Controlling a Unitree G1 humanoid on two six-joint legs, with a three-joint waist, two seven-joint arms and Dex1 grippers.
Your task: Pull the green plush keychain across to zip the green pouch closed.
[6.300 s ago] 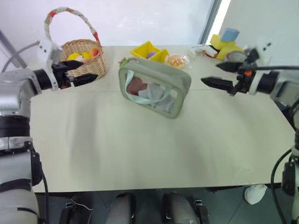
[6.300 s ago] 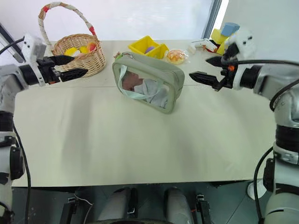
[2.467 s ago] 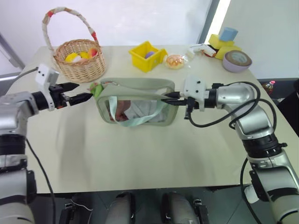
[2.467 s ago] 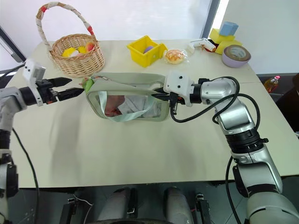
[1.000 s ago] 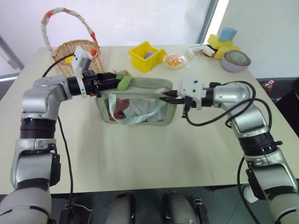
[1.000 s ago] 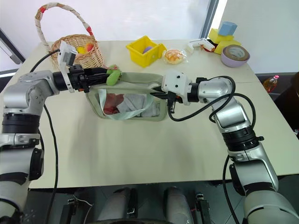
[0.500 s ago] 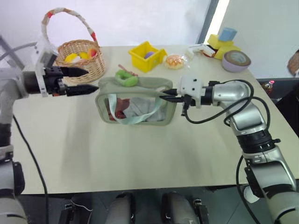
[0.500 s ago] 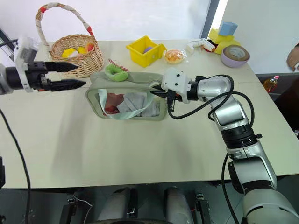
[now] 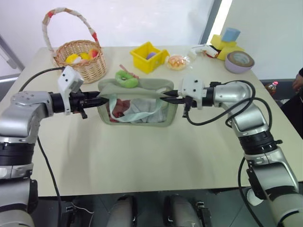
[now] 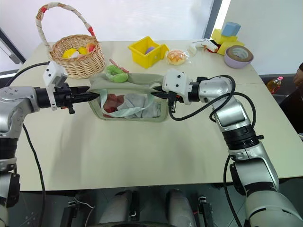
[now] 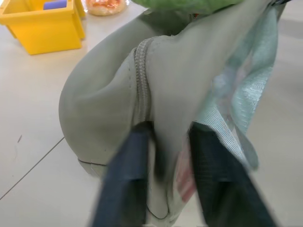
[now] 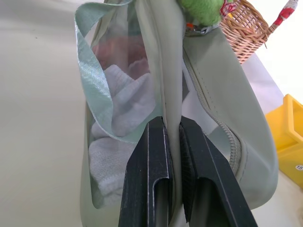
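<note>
Green pouch (image 9: 137, 106) is standing on its long edge near the middle of the pale surface (image 9: 142, 151), its clear side facing the camera and showing reddish and pale contents, with a pale green strap (image 9: 135, 115) draping across the front. Both of the robot's arms are reaching in from opposite ends and pinching the bag between them. The left gripper (image 9: 97, 99) is clamping shut on the fabric edge at the pouch's left end; the left wrist view shows its two dark fingers (image 11: 125, 184) squeezing the sage fabric beside the zipper track. The right gripper (image 9: 166, 98) is closing tightly on the fabric seam at the pouch's right end, its black fingers (image 12: 154, 175) pressing the rim between them in the right wrist view.

Beyond the pouch, a wicker basket (image 9: 80, 64) with a wrapped handle is sitting at the far left of the surface, holding yellow and red items. A yellow bin (image 9: 150, 56) is resting behind the pouch, with a small wrapped orange item (image 9: 178, 62) beside it. A purple-grey roll of tape (image 9: 240, 61) and yellow and blue blocks (image 9: 227, 41) are lying at the far right corner.

Green plush keychain (image 9: 126, 78) is resting on top of the pouch, toward its left end, free of both grippers.
</note>
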